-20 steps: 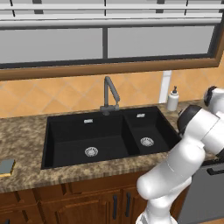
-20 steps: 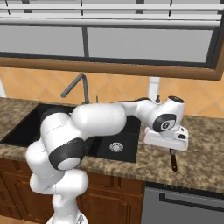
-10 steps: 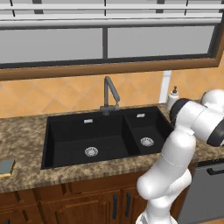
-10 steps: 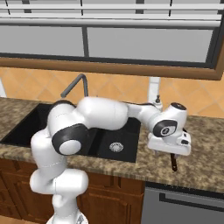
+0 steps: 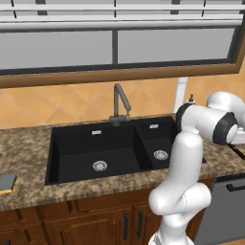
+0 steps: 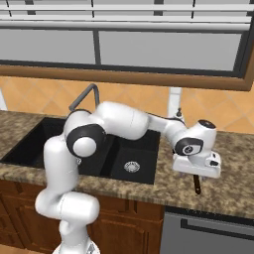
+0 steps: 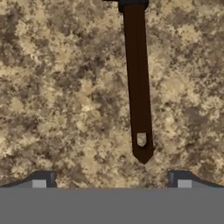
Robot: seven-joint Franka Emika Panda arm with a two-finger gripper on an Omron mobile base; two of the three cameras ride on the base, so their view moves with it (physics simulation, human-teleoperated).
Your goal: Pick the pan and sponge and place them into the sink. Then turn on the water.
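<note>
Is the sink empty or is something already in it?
Empty: both basins of the sink show only bare drains; the sponge lies on the counter.

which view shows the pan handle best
The hand view: the pan handle runs down the picture over the speckled counter, its tip between the open gripper fingertips. The right base view shows just the handle's dark end below the hand. In the left base view I can't make it out.

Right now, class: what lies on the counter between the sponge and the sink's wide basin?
Nothing. In the left base view, bare speckled countertop runs from the sponge to the sink rim.
</note>
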